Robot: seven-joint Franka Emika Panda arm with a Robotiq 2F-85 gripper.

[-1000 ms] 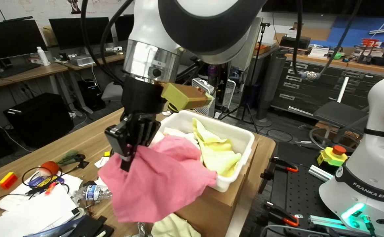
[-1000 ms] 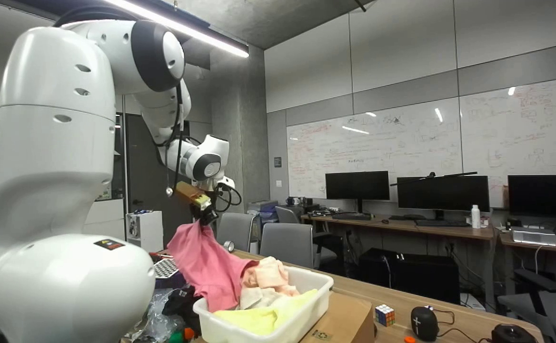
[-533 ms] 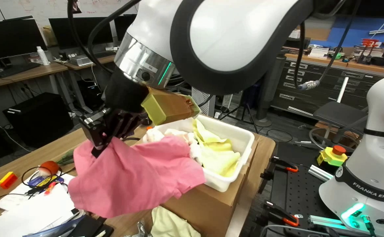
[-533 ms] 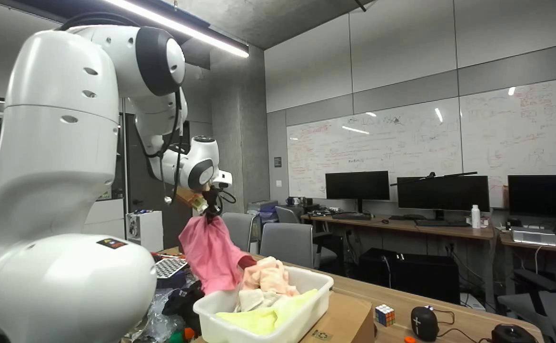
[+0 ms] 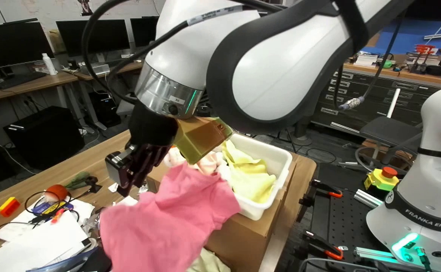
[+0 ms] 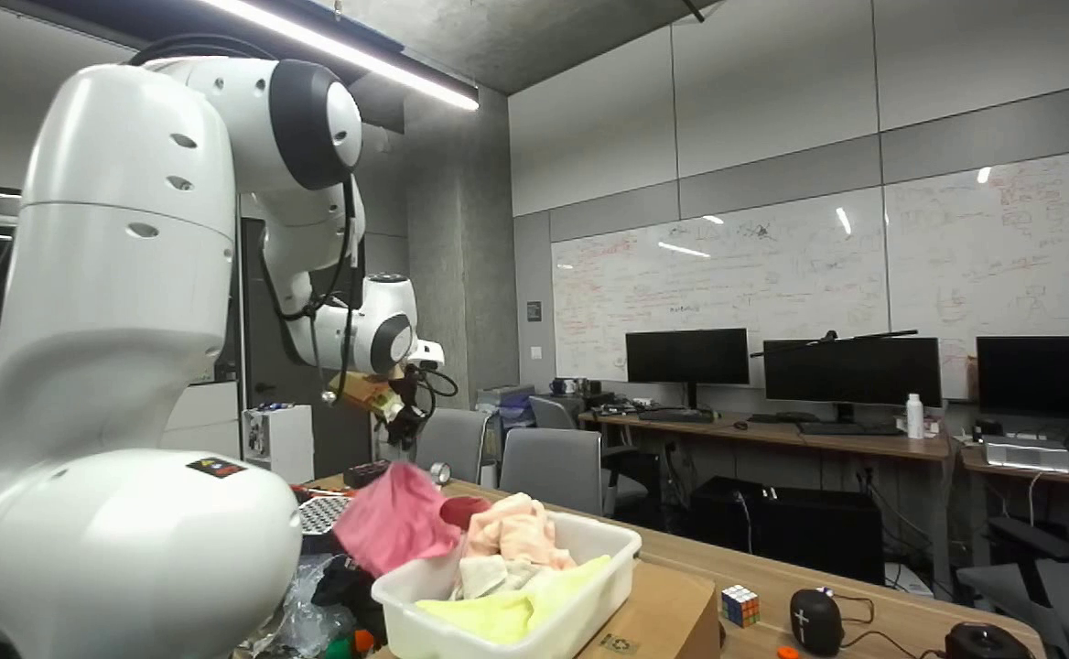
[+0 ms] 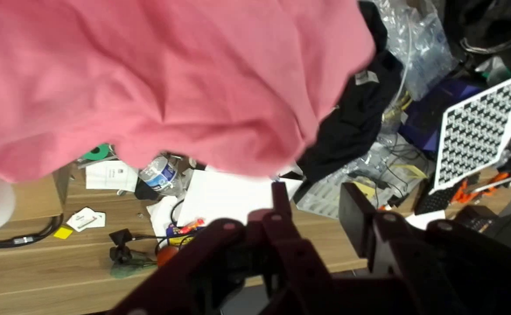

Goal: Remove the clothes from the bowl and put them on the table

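The gripper [image 7: 316, 201] stands partly spread: in the wrist view there is a gap between its fingers [image 7: 357, 218], and through this gap one sees only the table [image 7: 50, 280] and its clutter, so it holds nothing. Just below is the pink cloth [image 5: 167, 223], free of the fingers; in an exterior view it lies downward and to the right of the gripper, with its longer direction going from the side of the bowl [image 5: 262, 147] toward the lower left. Its border is blurred, therefore I suppose that it is dropping to the table. In both exterior views its upper part meets the bowl's edge in the picture; whether it really touches the rim, I cannot tell, and it could perhaps stay hanging there. Farther out, beyond this cloth, the bowl sits on the cardboard box [image 5: 243, 241]. In it are the yellow cloth [image 5: 249, 181], slanting lengthwise from upper left to lower right, and the peach cloth [image 6: 516, 531], on the side nearer to the gripper. For the next pick, I judge, the gripper must cross above the pink cloth, and the peach one comes first in reach. A pale green cloth [image 5: 213, 262] shows beside the box, partly covered from view.
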